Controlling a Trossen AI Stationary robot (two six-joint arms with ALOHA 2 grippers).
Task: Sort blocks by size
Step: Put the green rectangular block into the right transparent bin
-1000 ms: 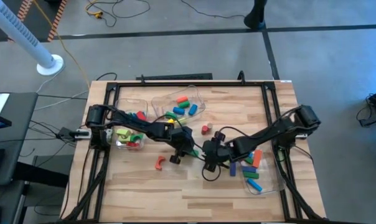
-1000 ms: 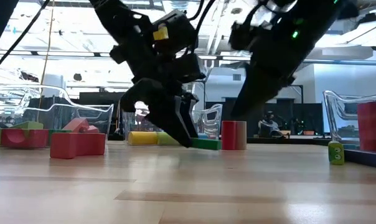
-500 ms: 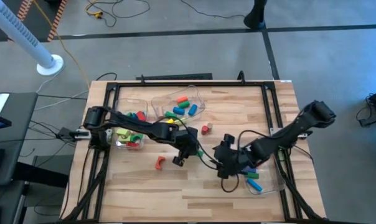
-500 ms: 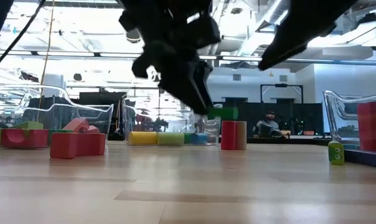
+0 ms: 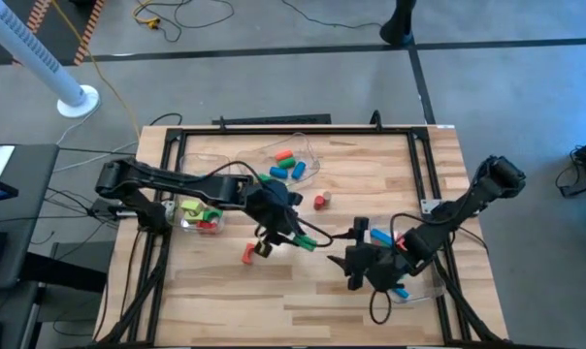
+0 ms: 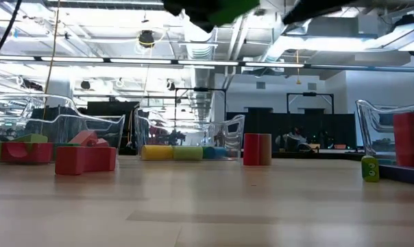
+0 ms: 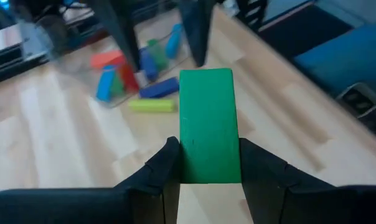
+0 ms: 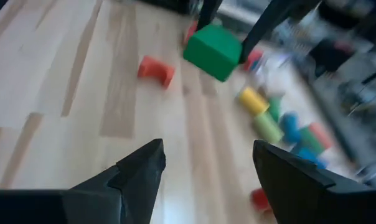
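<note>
Fingers of the left gripper (image 7: 203,163) clamp a green block (image 7: 206,124) by its long sides — the block juts forward past the fingertips, lifted clear of the wooden table (image 5: 371,184) over its middle. In the high view that left gripper (image 5: 291,237) hangs just beside a red arch block (image 5: 248,254) lying on the bare boards. Right gripper (image 5: 359,268) hovers nearby with its fingers spread wide and nothing between them, just left of the clear bin (image 5: 431,283) at the table's right edge, where blue and red blocks lie. A red cylinder (image 5: 320,201) stands right next to a brownish one toward the far side. Two more bins — one (image 5: 303,147) at the far middle, one (image 5: 191,161) by the left edge — hold the remaining blocks. Near half of the table lies open.
</note>
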